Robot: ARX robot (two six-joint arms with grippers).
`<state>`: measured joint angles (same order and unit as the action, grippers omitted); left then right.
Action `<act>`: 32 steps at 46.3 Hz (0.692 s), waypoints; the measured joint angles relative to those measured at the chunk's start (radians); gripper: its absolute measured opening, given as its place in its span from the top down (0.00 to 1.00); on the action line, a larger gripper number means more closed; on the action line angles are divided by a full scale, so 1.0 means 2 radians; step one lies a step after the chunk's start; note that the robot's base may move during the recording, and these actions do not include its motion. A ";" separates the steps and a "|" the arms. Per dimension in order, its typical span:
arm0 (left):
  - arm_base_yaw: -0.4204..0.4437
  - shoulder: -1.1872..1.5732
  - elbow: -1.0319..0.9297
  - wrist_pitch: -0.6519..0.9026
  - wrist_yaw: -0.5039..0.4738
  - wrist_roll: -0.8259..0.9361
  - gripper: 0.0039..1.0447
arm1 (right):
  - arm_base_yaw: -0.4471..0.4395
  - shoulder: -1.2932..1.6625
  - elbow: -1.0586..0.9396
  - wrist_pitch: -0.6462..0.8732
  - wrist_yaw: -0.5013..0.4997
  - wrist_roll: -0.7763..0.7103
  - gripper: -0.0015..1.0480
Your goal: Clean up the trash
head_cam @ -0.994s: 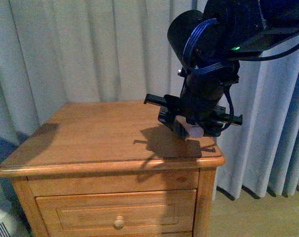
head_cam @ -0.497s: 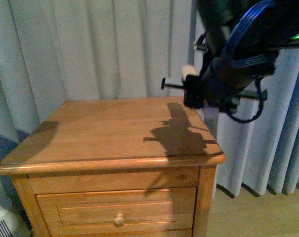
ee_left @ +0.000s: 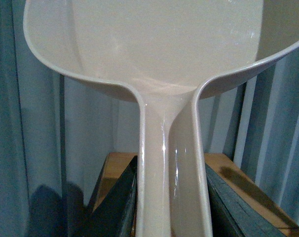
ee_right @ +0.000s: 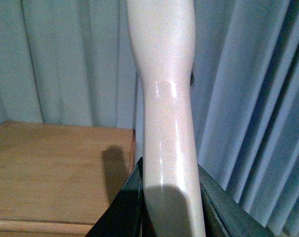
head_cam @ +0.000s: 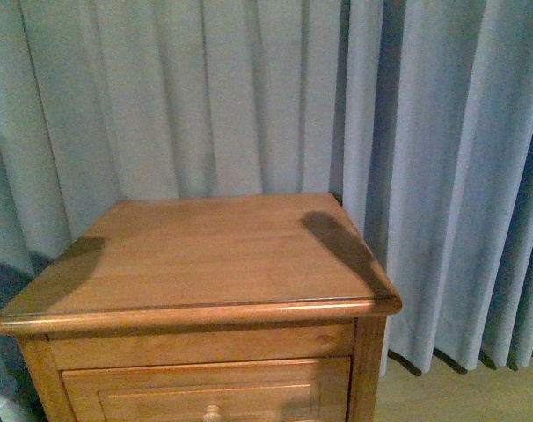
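Observation:
No trash shows in any view. In the left wrist view my left gripper [ee_left: 171, 207] is shut on the handle of the pinkish-beige dustpan [ee_left: 164, 59], whose wide scoop fills the picture above the dark jaws. In the right wrist view my right gripper [ee_right: 169, 207] is shut on the pale handle of the brush [ee_right: 164, 98]; a few dark bristles peek out beside the handle. Neither arm appears in the front view.
A wooden nightstand [head_cam: 205, 255] with a drawer stands before pale blue-grey curtains [head_cam: 249, 88]. Its top bears only shadows. The same top shows behind the dustpan handle as wood [ee_left: 115, 163] and beside the brush as wood [ee_right: 56, 168].
The right arm with the brush, which hung over the nightstand's right side, rose and has left the front view. Only a shadow stays on the wood.

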<state>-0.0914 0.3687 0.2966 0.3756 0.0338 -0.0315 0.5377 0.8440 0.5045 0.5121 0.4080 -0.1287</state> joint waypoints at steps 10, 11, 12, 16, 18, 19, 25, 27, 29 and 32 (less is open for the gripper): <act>0.000 0.000 0.000 0.000 0.000 0.000 0.73 | -0.030 -0.085 -0.069 0.013 0.008 0.009 0.80; 0.000 0.000 0.000 0.000 0.000 0.000 0.73 | -0.035 -0.088 -0.072 0.014 0.007 0.013 0.80; 0.000 0.000 0.000 0.000 0.000 0.000 0.73 | -0.038 -0.089 -0.073 0.017 0.007 0.015 0.80; 0.000 0.000 0.000 0.000 0.000 0.000 0.73 | -0.058 -0.089 -0.083 0.038 0.005 0.026 0.80; 0.000 0.000 0.000 0.000 0.000 0.000 0.73 | -0.067 -0.087 -0.086 0.043 0.003 0.031 0.80; 0.000 0.000 0.000 0.000 0.000 0.000 0.73 | -0.072 -0.086 -0.088 0.044 0.003 0.033 0.80; 0.000 0.000 0.000 0.000 0.000 0.000 0.73 | -0.078 -0.084 -0.091 0.044 0.003 0.042 0.80; 0.000 0.000 0.000 0.000 0.002 0.000 0.73 | -0.078 -0.083 -0.093 0.044 0.002 0.043 0.80; 0.000 0.000 0.000 0.000 0.005 0.000 0.73 | -0.079 -0.083 -0.093 0.044 0.003 0.044 0.80; 0.000 0.001 0.000 0.000 0.007 0.000 0.73 | -0.080 -0.083 -0.094 0.045 0.004 0.045 0.80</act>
<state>-0.0914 0.3698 0.2966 0.3752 0.0471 -0.0311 0.3771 0.6788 0.3172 0.6014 0.4160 -0.0395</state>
